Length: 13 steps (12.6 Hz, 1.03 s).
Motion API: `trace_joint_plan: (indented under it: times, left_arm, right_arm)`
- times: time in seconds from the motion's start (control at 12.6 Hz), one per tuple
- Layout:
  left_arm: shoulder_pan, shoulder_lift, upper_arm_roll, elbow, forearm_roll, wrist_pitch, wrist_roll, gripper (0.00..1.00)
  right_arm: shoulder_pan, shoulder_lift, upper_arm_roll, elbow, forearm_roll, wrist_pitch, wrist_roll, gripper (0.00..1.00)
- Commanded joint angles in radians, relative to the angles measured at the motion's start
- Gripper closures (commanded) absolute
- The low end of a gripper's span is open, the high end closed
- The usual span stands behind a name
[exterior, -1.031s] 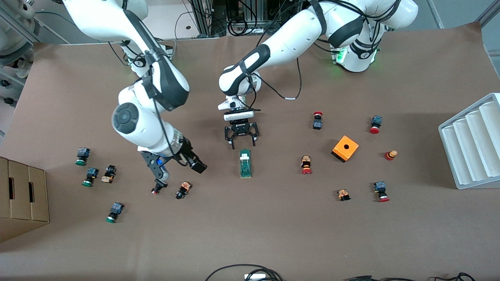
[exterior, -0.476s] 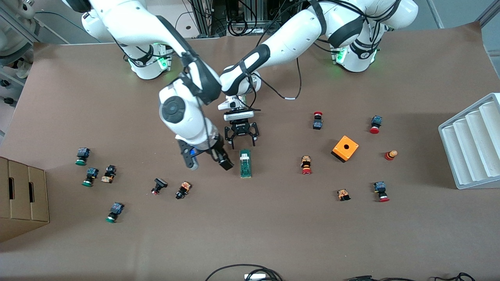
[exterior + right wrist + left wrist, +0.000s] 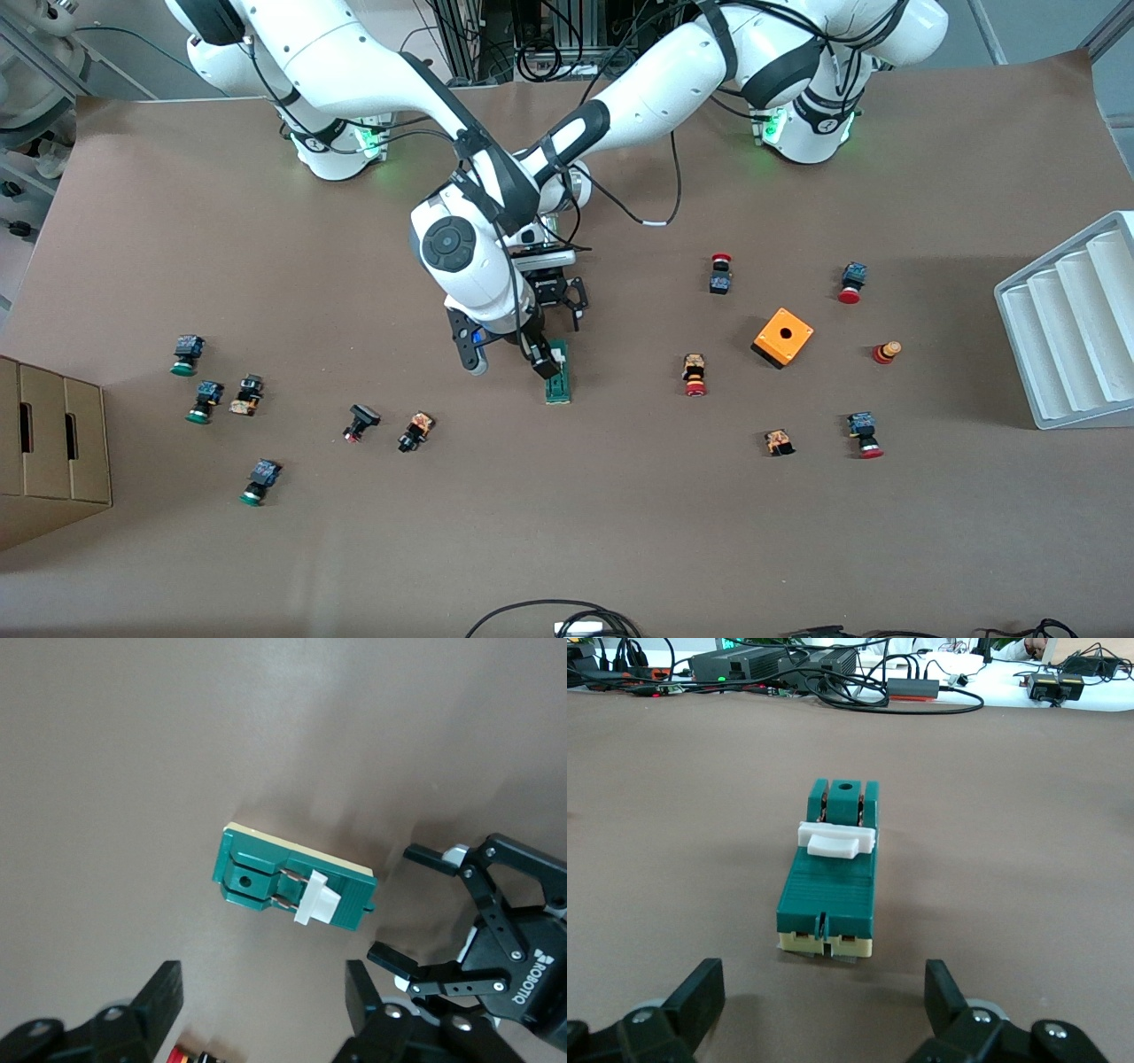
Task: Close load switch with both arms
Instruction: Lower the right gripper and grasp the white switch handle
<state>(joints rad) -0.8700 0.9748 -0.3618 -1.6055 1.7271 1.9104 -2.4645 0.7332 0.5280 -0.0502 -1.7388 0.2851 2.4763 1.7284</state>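
The green load switch (image 3: 558, 386) lies mid-table, its white sliding block (image 3: 837, 840) near one end. My right gripper (image 3: 508, 361) hangs open over the table beside the switch, toward the right arm's end, one finger (image 3: 542, 363) overlapping the switch's end. In the right wrist view the switch (image 3: 292, 881) lies clear of my open right gripper (image 3: 264, 997), with the left gripper (image 3: 409, 906) at its end. My left gripper (image 3: 556, 326) is open, low at the switch's end farther from the front camera, partly hidden by the right arm. In the left wrist view the switch (image 3: 830, 877) lies just ahead of that gripper (image 3: 822, 1001).
An orange box with a hole (image 3: 783, 337) and several red-capped buttons such as the nearest one (image 3: 695, 374) lie toward the left arm's end, by a white ribbed tray (image 3: 1072, 328). Two small buttons (image 3: 415, 431) and several green-capped ones lie toward the right arm's end, near a cardboard box (image 3: 53, 443).
My right arm swung from the small buttons toward the right arm's end across to the load switch, gripper open. The left arm and the switch have not moved.
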Motion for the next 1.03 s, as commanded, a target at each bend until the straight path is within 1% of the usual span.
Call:
trace_joint_plan:
  times: [0.0, 0.08, 0.24, 0.48, 0.55, 0.63, 0.95]
  left_arm:
    - [-0.018, 0.024, 0.011, 0.026, 0.015, -0.010, -0.030, 0.00]
    - [-0.018, 0.024, 0.011, 0.026, 0.015, -0.010, -0.030, 0.00]
    - [-0.018, 0.024, 0.011, 0.026, 0.015, -0.010, -0.033, 0.00]
    - [-0.018, 0.024, 0.011, 0.026, 0.015, -0.010, -0.033, 0.00]
    - [-0.018, 0.024, 0.011, 0.027, 0.015, -0.010, -0.033, 0.00]
    - [-0.018, 0.024, 0.011, 0.026, 0.015, -0.010, -0.033, 0.00]
    - [-0.018, 0.024, 0.011, 0.027, 0.015, -0.010, -0.034, 0.00]
  right_arm:
    - [0.031, 0.041, -0.022, 0.018, 0.014, 0.035, 0.020, 0.32]
    - [0.038, 0.047, -0.023, 0.018, 0.014, 0.036, 0.022, 0.38]
    - [0.040, 0.052, -0.027, 0.013, 0.016, 0.036, 0.023, 0.40]
    - [0.058, 0.069, -0.033, 0.010, 0.016, 0.039, 0.048, 0.40]
    - [0.064, 0.075, -0.033, 0.007, 0.016, 0.053, 0.049, 0.44]
    - [0.066, 0.082, -0.033, 0.005, 0.016, 0.062, 0.057, 0.46]
    - [0.080, 0.112, -0.033, 0.002, 0.016, 0.079, 0.059, 0.49]
